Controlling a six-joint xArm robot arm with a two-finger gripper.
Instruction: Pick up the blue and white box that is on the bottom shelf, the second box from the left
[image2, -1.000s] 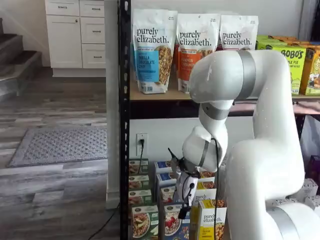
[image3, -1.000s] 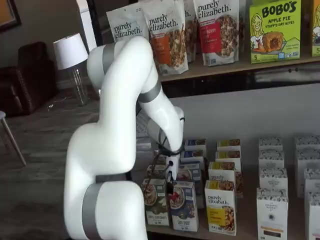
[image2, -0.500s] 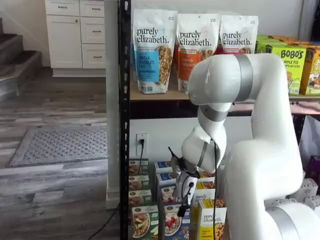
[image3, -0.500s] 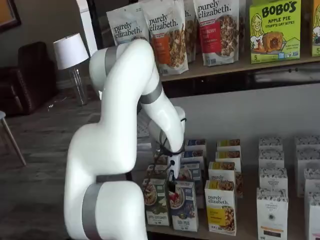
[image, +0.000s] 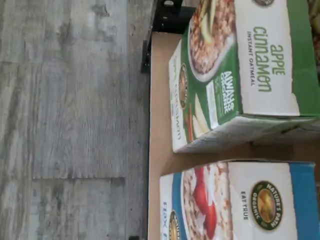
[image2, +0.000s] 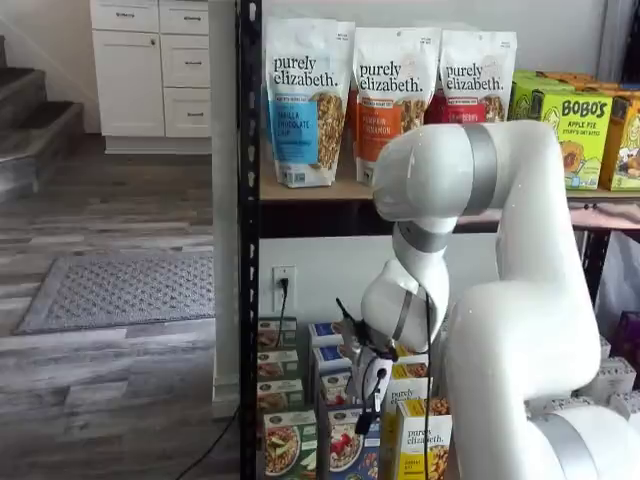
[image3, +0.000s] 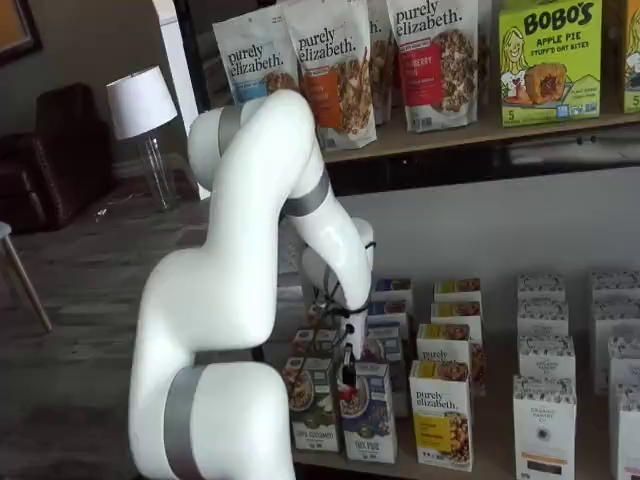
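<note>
The blue and white box (image3: 368, 415) stands at the front of the bottom shelf (image: 156, 125), between a green-fronted carton (image3: 312, 405) and a yellow carton (image3: 440, 415). It also shows in a shelf view (image2: 346, 450) and fills the wrist view's edge (image: 235, 200), with red berries on its front. My gripper (image3: 349, 368) hangs just in front of the box, near its top, and its black fingers point down (image2: 366, 408). It is open and holds nothing.
More cartons stand in rows behind the front ones, and white cartons (image3: 545, 420) stand further right. The green apple cinnamon carton (image: 240, 75) is a narrow gap from the blue box. A black rack post (image2: 248, 240) rises at the shelf's left end. Granola bags (image2: 305, 100) fill the upper shelf.
The arm's elbow has swung a little to the right. The gripper has come down slightly in front of the blue and white box.
</note>
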